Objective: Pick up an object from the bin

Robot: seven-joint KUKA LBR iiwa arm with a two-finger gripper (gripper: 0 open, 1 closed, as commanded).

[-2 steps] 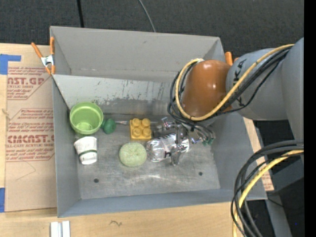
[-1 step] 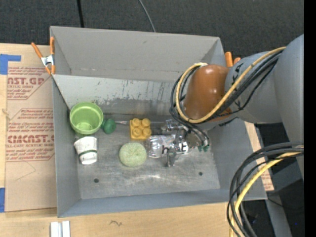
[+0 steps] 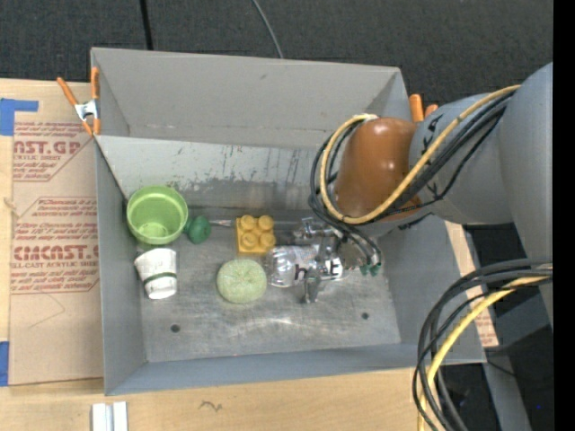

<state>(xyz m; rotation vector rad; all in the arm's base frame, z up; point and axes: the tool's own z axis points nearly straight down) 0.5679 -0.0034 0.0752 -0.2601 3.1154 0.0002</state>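
My gripper (image 3: 310, 281) hangs low over the bin floor, right of the middle, below the orange cover. Its metal fingers point down at the floor beside a crumpled clear wrapper (image 3: 286, 264). A pale green round sponge-like disc (image 3: 242, 280) lies just left of that. A yellow toy brick with studs (image 3: 255, 233) lies a little further back. I cannot make out how far apart the fingers stand, and nothing clearly sits between them.
At the bin's left lie a green cup (image 3: 156, 214), a small dark green ball (image 3: 198, 230) and a white cup with a dark band (image 3: 157, 272). The arm and its cables reach in from the right.
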